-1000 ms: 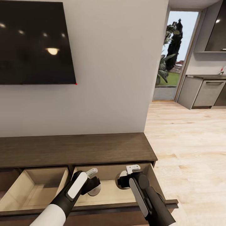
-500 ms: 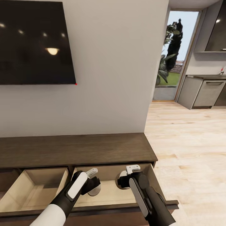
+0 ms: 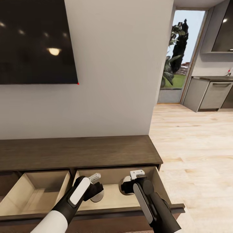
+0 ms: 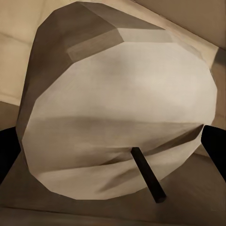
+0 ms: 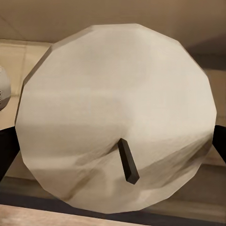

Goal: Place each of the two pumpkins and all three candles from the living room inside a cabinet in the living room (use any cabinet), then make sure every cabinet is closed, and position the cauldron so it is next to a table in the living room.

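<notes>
We face the long dark-brown cabinet (image 3: 81, 152) against the white wall, with two of its drawers pulled open and their pale beige insides showing. Both our arms reach down into the right-hand drawer (image 3: 113, 197).

Our left gripper (image 3: 97, 194) sits over the left part of that drawer, and in the left wrist view a white candle (image 4: 117, 117) with a short dark wick sits between its dark fingers (image 4: 214, 146), whose tips flank the candle on either side. We take it that the left gripper is grasping this candle. In the head view a white rounded edge of it (image 3: 100, 196) peeks out just below the gripper.

Our right gripper (image 3: 124, 187) sits over the middle of the same drawer, and the right wrist view shows a second round white candle (image 5: 117, 117), wick towards the camera, held between that gripper's dark fingers (image 5: 7, 150). A sliver of another pale rounded object (image 5: 4, 89) shows at the edge of that view.

The left-hand drawer (image 3: 35, 194) stands open beside it. A dark television (image 3: 37, 42) hangs on the wall above the cabinet, and a doorway (image 3: 181, 55) with greenery beyond opens to the right, beside grey kitchen units (image 3: 210, 94).
</notes>
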